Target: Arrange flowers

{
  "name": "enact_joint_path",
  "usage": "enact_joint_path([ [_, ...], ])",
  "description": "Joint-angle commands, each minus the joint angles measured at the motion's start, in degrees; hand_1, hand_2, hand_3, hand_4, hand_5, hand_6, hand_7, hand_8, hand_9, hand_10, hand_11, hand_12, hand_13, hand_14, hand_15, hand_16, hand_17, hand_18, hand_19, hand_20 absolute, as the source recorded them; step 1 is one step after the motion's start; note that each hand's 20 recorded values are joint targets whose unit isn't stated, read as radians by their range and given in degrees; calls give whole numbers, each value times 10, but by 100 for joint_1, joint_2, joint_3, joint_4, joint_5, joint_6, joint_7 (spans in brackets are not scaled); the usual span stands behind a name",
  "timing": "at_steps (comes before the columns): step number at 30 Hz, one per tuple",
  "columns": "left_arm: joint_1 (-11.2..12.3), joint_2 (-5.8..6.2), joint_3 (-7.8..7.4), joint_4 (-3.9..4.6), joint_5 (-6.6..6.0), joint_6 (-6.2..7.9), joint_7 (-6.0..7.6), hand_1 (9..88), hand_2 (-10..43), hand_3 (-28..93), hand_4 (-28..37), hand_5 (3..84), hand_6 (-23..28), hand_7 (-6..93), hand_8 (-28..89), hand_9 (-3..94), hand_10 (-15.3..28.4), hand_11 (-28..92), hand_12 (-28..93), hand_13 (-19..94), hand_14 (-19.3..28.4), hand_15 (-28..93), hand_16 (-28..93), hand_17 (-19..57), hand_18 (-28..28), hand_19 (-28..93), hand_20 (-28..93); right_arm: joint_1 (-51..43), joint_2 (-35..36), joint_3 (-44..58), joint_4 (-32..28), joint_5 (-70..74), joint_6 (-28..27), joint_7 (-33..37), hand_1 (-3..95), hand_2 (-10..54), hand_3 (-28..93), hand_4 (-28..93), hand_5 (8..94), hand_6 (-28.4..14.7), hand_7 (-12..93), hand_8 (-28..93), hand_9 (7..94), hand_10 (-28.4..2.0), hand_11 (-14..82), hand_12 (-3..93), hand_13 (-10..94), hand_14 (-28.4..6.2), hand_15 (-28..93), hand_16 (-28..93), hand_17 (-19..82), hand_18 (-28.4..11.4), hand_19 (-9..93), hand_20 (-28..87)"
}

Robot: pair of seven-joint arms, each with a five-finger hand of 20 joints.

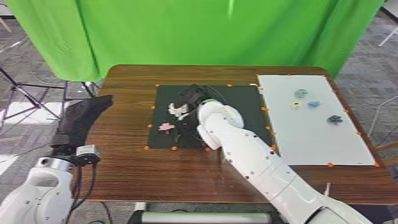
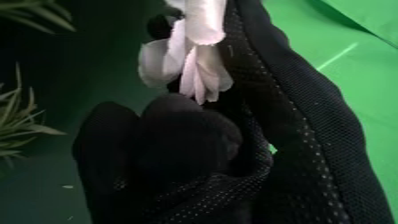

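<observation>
Over the upper left part of the black mat (image 1: pixel 247 107), my right hand (image 1: pixel 195 93) is beside a white flower (image 1: pixel 178 110). In the right wrist view, white petals (image 2: pixel 206 75) lie against the curled black fingers of the right hand (image 2: pixel 191 135), which are not yet closed on the flower; its stem is hidden. A pink flower (image 1: pixel 166 127) rests lower on the mat's left side. My left hand (image 1: pixel 80 120) is at the table's left edge, its fingers straight and holding nothing. Spiky green leaves (image 2: pixel 16 115) show beside the right hand.
On the right stands a white board (image 1: pixel 311 142) with several small flowers: a green one (image 1: pixel 300 93), a cream one (image 1: pixel 296 104), a blue one (image 1: pixel 314 104) and a dark one (image 1: pixel 335 119). Orange dots edge board and mat. A green curtain (image 1: pixel 222 35) hangs behind the table (image 1: pixel 129 172).
</observation>
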Motion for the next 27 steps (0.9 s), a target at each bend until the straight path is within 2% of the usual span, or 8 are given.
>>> enact_joint_path([
  [1, -38, -63, 52, 50, 3, -112, -72, 205, -29, 657, -228, 498, 30, 151, -61, 441, 134, 158, 109, 290, 152, 71, 22, 16, 103, 17, 137, 79, -55, -31, -136, 83, 11, -19, 545, -95, 637, -160, 641, 51, 165, -83, 709, -130, 96, 132, 937, -7, 603, 242, 684, -101, 932, 558],
  [4, -31, -63, 40, 48, 14, -132, -84, 206, -28, 655, -228, 499, 30, 151, -62, 441, 134, 158, 109, 290, 152, 71, 23, 16, 103, 17, 137, 73, -28, 6, -185, 116, -131, 6, 530, -95, 651, -160, 624, 56, 165, -122, 696, -132, 93, 131, 937, -7, 599, 244, 683, -102, 932, 558],
  [14, 7, -70, 13, 36, 13, -135, -101, 206, -29, 656, -226, 498, 30, 150, -61, 441, 135, 158, 109, 291, 153, 71, 24, 15, 104, 17, 137, 108, 100, 60, -237, -64, -506, 78, 520, -95, 648, -163, 604, 61, 168, -134, 662, -150, 85, 124, 937, -9, 580, 250, 673, -102, 932, 542],
  [17, 45, -79, -11, 17, 3, -121, -92, 207, -28, 656, -226, 497, 30, 151, -61, 441, 135, 158, 109, 291, 153, 71, 24, 15, 104, 17, 137, 132, 129, 123, -263, -70, -803, 139, 517, -95, 649, -164, 602, 60, 168, -135, 651, -156, 83, 121, 937, -9, 569, 254, 671, -100, 932, 530],
  [23, 58, -89, -26, 10, 33, -118, -84, 215, -29, 654, -223, 507, 10, 161, -65, 441, 134, 158, 110, 291, 154, 71, 26, 15, 104, 16, 137, 199, 243, 207, -324, -174, -1365, 197, 493, -95, 651, -169, 562, 66, 160, -134, 595, -178, 71, 103, 936, -12, 519, 264, 658, -93, 932, 451],
  [27, 119, -98, -66, -23, 38, -110, -93, 220, -31, 653, -220, 515, 0, 163, -70, 441, 133, 158, 110, 292, 155, 72, 27, 15, 104, 15, 137, 261, 359, 227, -365, -146, -1540, 225, 480, -95, 644, -169, 531, 67, 153, -131, 547, -192, 62, 98, 930, -17, 505, 271, 646, -98, 932, 429],
])
